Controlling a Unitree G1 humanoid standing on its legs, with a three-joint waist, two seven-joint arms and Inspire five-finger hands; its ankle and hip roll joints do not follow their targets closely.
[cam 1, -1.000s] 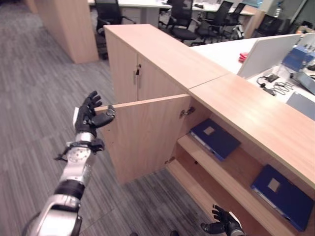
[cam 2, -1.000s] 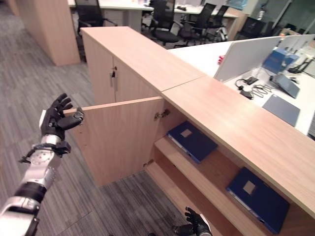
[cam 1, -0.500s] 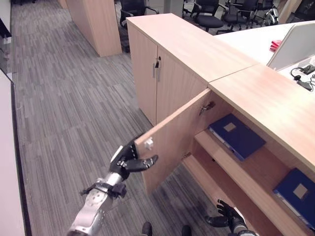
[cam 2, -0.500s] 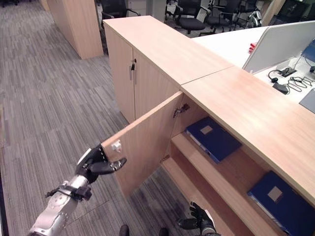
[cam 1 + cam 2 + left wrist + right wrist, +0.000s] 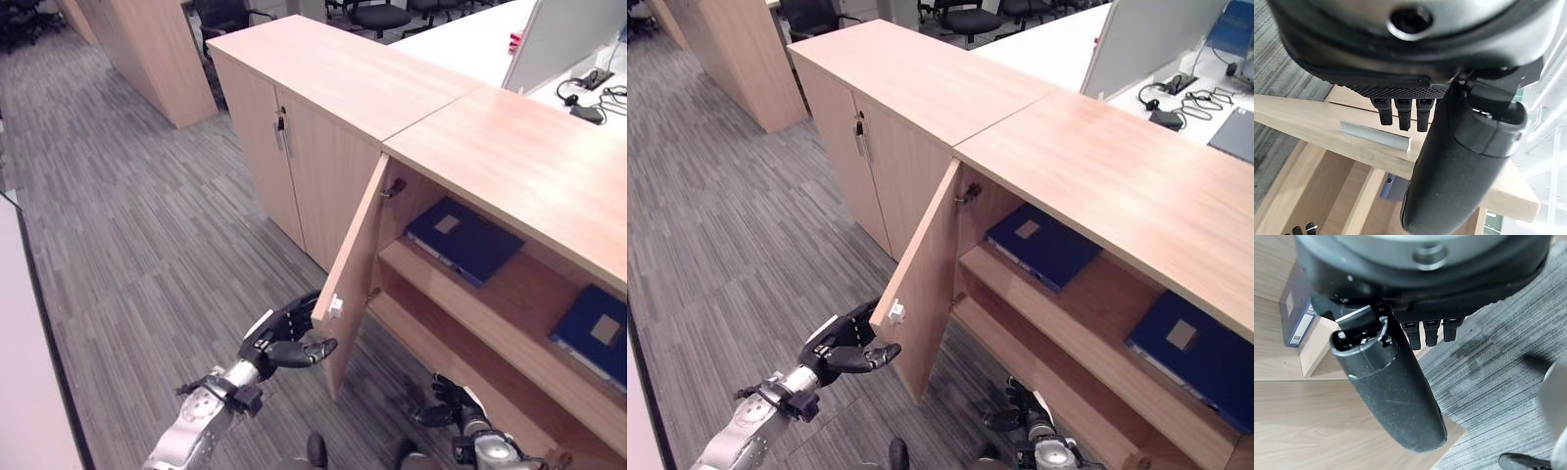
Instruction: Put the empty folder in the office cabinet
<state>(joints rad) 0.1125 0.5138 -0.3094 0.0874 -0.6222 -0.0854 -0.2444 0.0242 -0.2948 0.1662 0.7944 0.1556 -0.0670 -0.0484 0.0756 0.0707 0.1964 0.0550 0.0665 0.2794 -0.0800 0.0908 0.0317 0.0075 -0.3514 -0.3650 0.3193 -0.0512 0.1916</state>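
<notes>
The office cabinet's left door [image 5: 355,264] stands partly open, swung well toward the opening. My left hand [image 5: 284,338] is open, its straight fingers lying on the door's outer face beside the small silver handle [image 5: 1375,135]. Inside, two dark blue folders lie flat on the upper shelf, one at the left [image 5: 460,240] and one at the right [image 5: 598,333]. My right hand [image 5: 451,406] hangs low in front of the lower shelf [image 5: 1068,377], open and holding nothing.
A closed two-door cabinet [image 5: 294,166] with a key in its lock adjoins on the left. A wooden pillar [image 5: 137,54] and office chairs [image 5: 377,15] stand farther back. A white desk with a divider [image 5: 1146,39] and cables lies behind the cabinet top. Grey carpet [image 5: 147,245] spreads to the left.
The cabinet door has swung further toward closed, with my left hand staying on its outer face. The camera has shifted. My right hand stays low by the lower shelf.
</notes>
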